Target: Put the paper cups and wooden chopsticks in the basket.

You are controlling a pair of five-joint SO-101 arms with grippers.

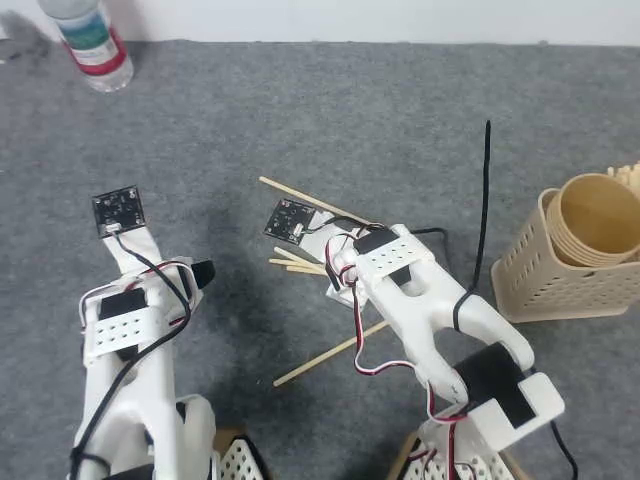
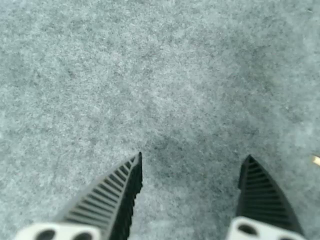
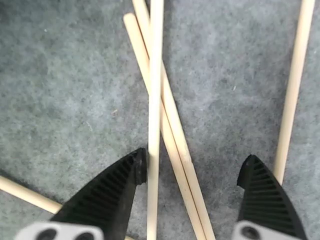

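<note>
3 wooden chopsticks [image 3: 155, 100] lie crossed on the grey mat [image 1: 350, 120] mid-table, between the spread jaws of the right gripper [image 3: 196, 165], which grasps nothing. The stacked paper cups [image 1: 600, 220] sit in the basket [image 1: 545, 285] at the right. The left gripper [image 2: 194, 165], released, hangs over mat at the left.

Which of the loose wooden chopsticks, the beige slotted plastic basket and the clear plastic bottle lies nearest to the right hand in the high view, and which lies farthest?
1. The loose wooden chopsticks: on the grey carpet, directly under the open right hand.
2. The beige slotted plastic basket: off to the right, holding stacked paper cups.
3. The clear plastic bottle: far top-left corner.
</note>
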